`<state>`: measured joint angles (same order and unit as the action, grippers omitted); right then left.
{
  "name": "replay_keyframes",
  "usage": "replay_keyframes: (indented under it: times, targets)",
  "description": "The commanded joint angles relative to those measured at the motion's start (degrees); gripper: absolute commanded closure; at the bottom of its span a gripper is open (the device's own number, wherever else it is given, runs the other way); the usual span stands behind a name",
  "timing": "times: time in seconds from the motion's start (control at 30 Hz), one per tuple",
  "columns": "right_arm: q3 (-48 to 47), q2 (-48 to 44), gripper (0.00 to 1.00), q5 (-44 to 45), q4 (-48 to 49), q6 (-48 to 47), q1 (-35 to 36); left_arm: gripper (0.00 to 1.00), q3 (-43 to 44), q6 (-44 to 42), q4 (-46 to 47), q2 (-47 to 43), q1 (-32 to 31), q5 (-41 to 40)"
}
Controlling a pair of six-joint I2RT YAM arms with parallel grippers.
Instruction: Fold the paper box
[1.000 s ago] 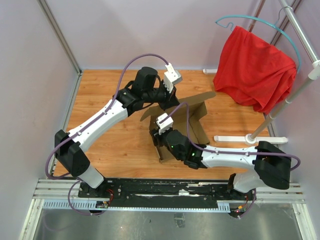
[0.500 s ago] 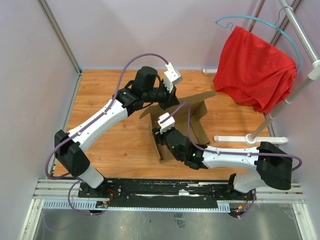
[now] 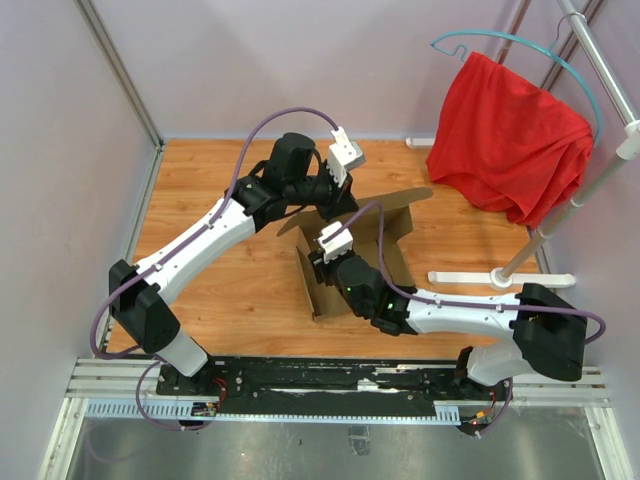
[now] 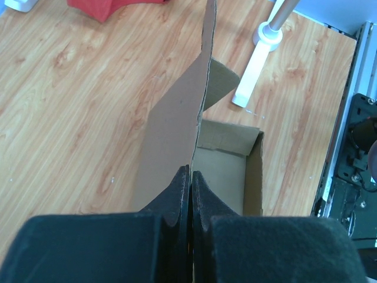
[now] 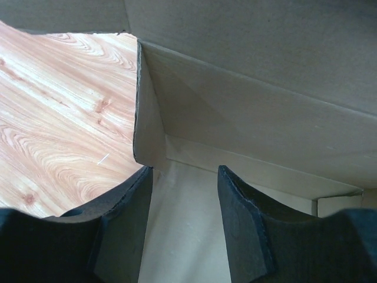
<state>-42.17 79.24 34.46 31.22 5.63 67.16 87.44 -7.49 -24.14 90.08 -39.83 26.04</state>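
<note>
A wooden table is seen from above, with two white and black robot arms reaching in from its near edge. The paper box, plain brown cardboard partly raised into shape, is placed near the middle of the table, between the two arms. One long flap is held upright: the left gripper is clenched on its thin edge, its two black fingers pressed against either side of the cardboard with no gap visible. In the left wrist view, the open tray of the box is shown below and to the right of that flap, its low walls standing on the wood. The right gripper is held above the box, its jaws parted and nothing caught between them (only pale cardboard floor is seen in the gap). A short wall's edge is seen just beside one finger; whether they touch cannot be told. At the far right, a red cloth is draped over a teal hanger on a white rack, well apart from the box.
</note>
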Motion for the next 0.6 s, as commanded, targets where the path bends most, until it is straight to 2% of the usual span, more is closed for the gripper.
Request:
replay_keyframes:
  times: [0.0, 0.17, 0.3, 0.47, 0.57]
  targets:
    - [0.34, -1.61, 0.51, 0.31, 3.78, 0.14, -0.88, 1.00, 0.40, 0.66, -4.57, 0.53, -0.07, 1.45]
    - [2.45, -4.23, 0.47, -5.49, 1.43, 2.80, -0.89, 1.00, -1.26, 1.06, -3.72, 0.30, -0.07, 1.47]
    - [6.46, -11.39, 0.45, -12.31, -2.63, 6.01, -0.80, 1.00, -3.76, 2.27, -1.65, -0.53, -0.07, 1.46]
    - [9.56, -23.86, 0.43, -16.31, -15.31, 8.49, -0.72, 1.00, -8.35, 4.13, 1.93, -2.63, -0.07, 1.80]
    - [10.95, -33.41, 0.42, -15.75, -24.35, 9.68, -0.71, 1.00, -11.12, 5.45, 4.00, -4.35, -0.12, 1.99]
